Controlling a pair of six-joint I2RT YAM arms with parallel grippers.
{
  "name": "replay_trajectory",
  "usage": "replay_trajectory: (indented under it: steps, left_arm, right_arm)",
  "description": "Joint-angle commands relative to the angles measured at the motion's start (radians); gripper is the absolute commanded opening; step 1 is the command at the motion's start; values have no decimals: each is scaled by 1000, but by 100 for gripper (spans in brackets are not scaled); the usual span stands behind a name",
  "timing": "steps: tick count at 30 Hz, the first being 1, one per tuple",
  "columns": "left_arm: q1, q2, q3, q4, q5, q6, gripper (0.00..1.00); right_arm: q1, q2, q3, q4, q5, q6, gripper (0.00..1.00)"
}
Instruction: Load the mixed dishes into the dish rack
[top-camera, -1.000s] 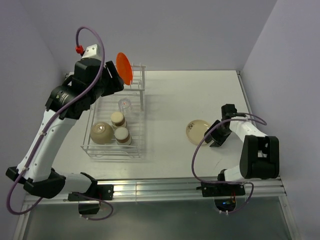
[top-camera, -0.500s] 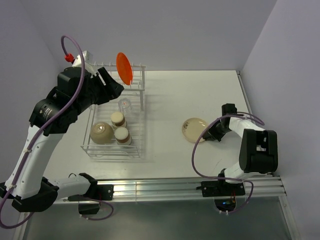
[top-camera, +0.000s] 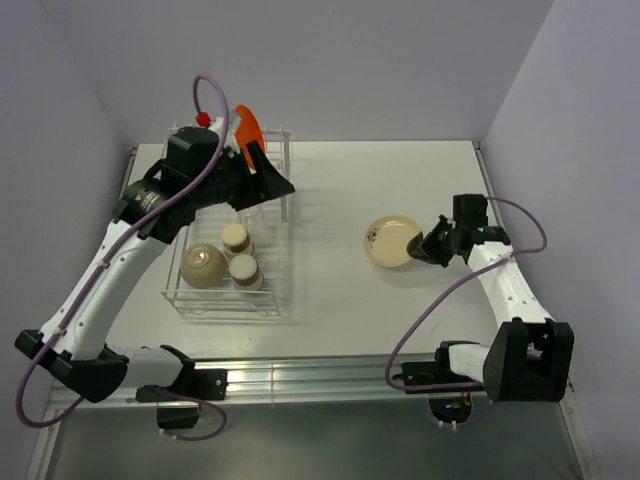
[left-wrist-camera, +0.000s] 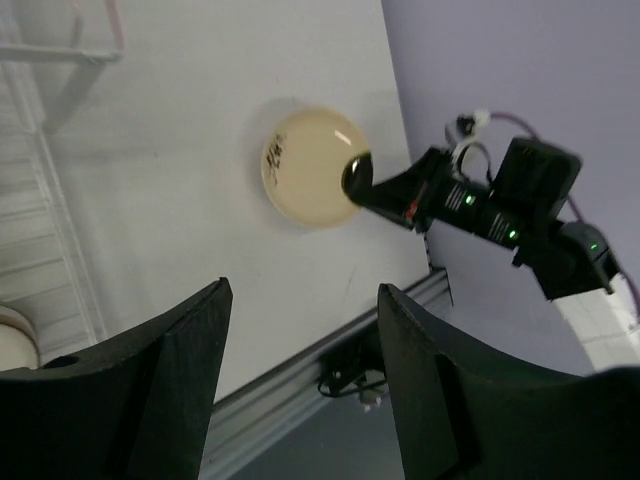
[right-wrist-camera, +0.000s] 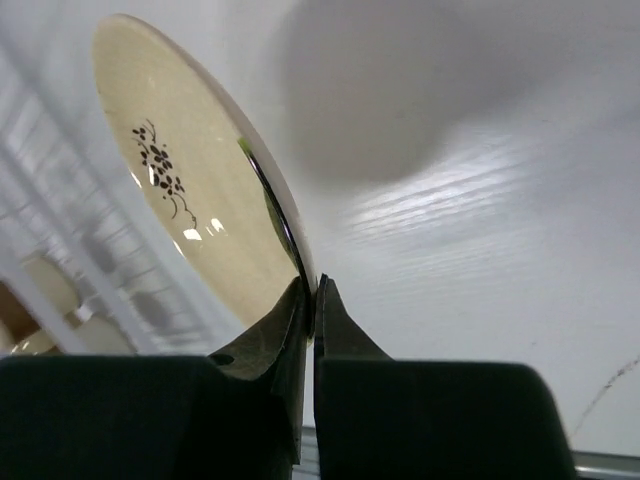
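The cream plate (top-camera: 388, 243) with a small dark flower print is tilted off the white table, right of centre. My right gripper (top-camera: 428, 246) is shut on its right rim; in the right wrist view the rim of the plate (right-wrist-camera: 190, 190) is pinched between the fingertips of the gripper (right-wrist-camera: 311, 292). My left gripper (top-camera: 272, 181) hovers open and empty over the back of the dish rack (top-camera: 225, 303). Its wrist view looks past the open gripper (left-wrist-camera: 300, 310) to the plate (left-wrist-camera: 305, 170). The orange-red plate (top-camera: 246, 128) stands in the prongs. A white-beige bowl (top-camera: 202, 265) and two small cups (top-camera: 236, 238) (top-camera: 245, 270) sit in the basket. The left arm covers the glass.
The rack stands at the table's left side, its wires (left-wrist-camera: 55, 190) at the left of the left wrist view. Lilac walls close the back and both sides. A metal rail (top-camera: 330, 375) runs along the near edge by the arm bases.
My right gripper closed on the cream plate's rim and tipped it up off the table. My left arm came away from the orange-red plate and swung right over the rack's back end.
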Motion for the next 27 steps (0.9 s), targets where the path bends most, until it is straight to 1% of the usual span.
replay_trajectory:
  steps: [1,3,4,7,8,10,11,14,16,19,22,27]
  left_arm:
    - [-4,15,-76,157,232,-34,66]
    - [-4,25,-128,223,283,-49,66]
    - [-4,30,-140,245,320,-55,66]
    - [-4,39,-165,282,335,-60,67]
    - [-4,44,-165,282,338,-55,67]
    - [-4,58,-159,273,348,-43,68]
    - [-4,64,-142,264,351,-19,68]
    - [-4,84,-99,198,329,30,68]
    - [-4,88,-84,147,319,64,68]
    - [-4,84,-87,118,315,90,69]
    - [-4,62,-123,124,334,101,68]
    - [-4,19,-170,125,332,109,68]
  right_arm:
    - [52,-20,170,-76,-80,-46,0]
    - [61,-23,193,-73,-143,-40,0]
    - [89,-23,219,-80,-165,-38,0]
    - [119,-36,273,-102,-252,-32,0]
    - [132,-42,287,-106,-312,-31,0]
    - [165,-51,331,-115,-363,-22,0]
    - [211,-52,348,-120,-378,-19,0]
    - [264,-77,386,-113,-441,30,0]
    - [271,-91,405,-99,-495,70,0]
    - [288,-91,425,-77,-576,109,0]
    - [302,-95,432,-45,-613,150,0]
    - [314,-97,451,-42,-630,159,0]
